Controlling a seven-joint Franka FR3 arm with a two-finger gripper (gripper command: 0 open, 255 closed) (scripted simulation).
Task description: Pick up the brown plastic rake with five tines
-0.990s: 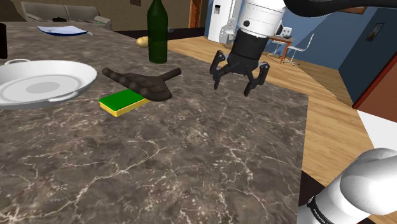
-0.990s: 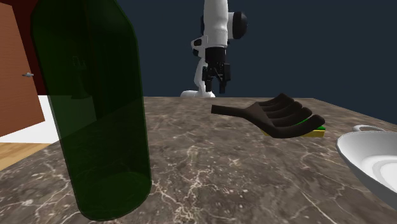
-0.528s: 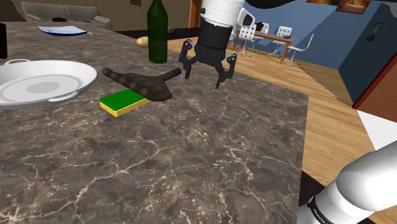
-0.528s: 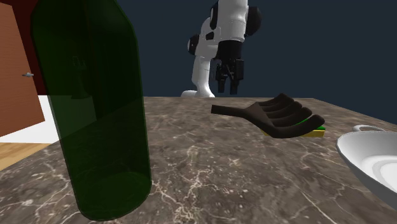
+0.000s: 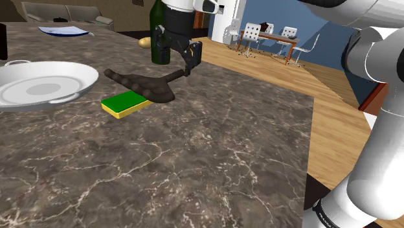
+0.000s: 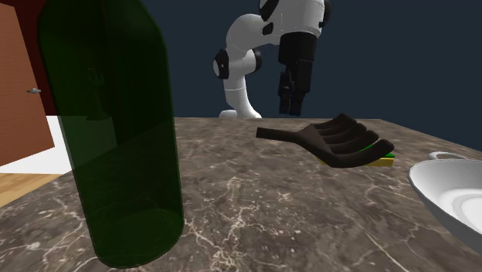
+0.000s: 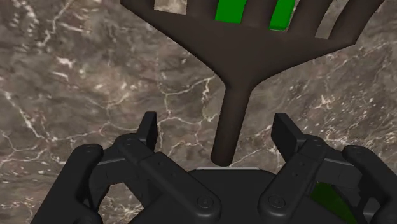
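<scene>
In the shoulder view, I'm holding the gripper (image 5: 173,57) just above the tip of the rake (image 5: 145,85) handle. The rake is lying on the table (image 5: 207,162) with its head propped on the sponge (image 5: 126,102). The bottle (image 5: 156,16) is standing close behind the hand, and I judge a careless swing could knock it.

In the second exterior view, the gripper (image 6: 290,102) is hanging above the rake (image 6: 340,141), not touching it.

In the wrist view, the fingers (image 7: 147,130) are standing wide apart with the handle running between them, untouched. Closing this near the handle's end may let the head sag or pivot off the sponge (image 7: 229,9).

Half a second ago the gripper was hovering over bare table, to the shoulder view's right of the handle. The rake and sponge haven't shifted.
</scene>
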